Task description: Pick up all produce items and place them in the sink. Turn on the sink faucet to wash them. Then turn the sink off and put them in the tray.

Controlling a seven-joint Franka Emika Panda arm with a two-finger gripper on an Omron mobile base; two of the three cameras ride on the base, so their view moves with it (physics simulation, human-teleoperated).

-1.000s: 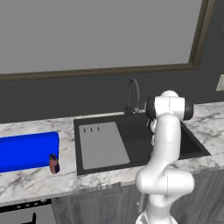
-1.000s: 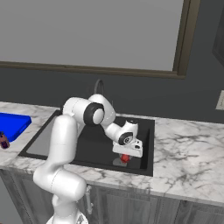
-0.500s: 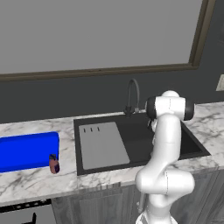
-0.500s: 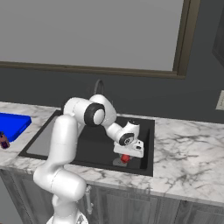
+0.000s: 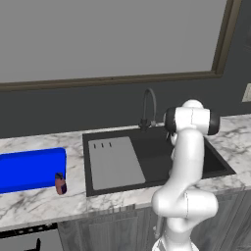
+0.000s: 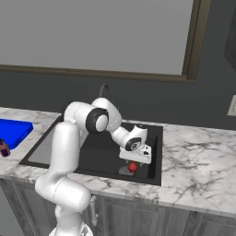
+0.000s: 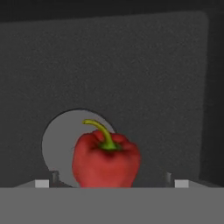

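Note:
The one produce item, a small red pepper with a green stem, sits on the floor of the black sink, partly over the round grey drain. My gripper hangs low in the basin just above it, open, with a gap between the pepper and each fingertip. In the right base view the pepper shows right under the gripper, near the sink's front right corner. The dark gooseneck sink faucet stands behind the basin. The blue tray lies on the counter at the left.
A small brown-red cylinder stands at the tray's near right corner. A grey slotted drainboard covers the sink's left half. Marble counter runs to the right of the basin. A dark-framed window spans the wall behind.
The jaws are wide apart, and the pepper still lies in the sink. The arm has hardly moved.

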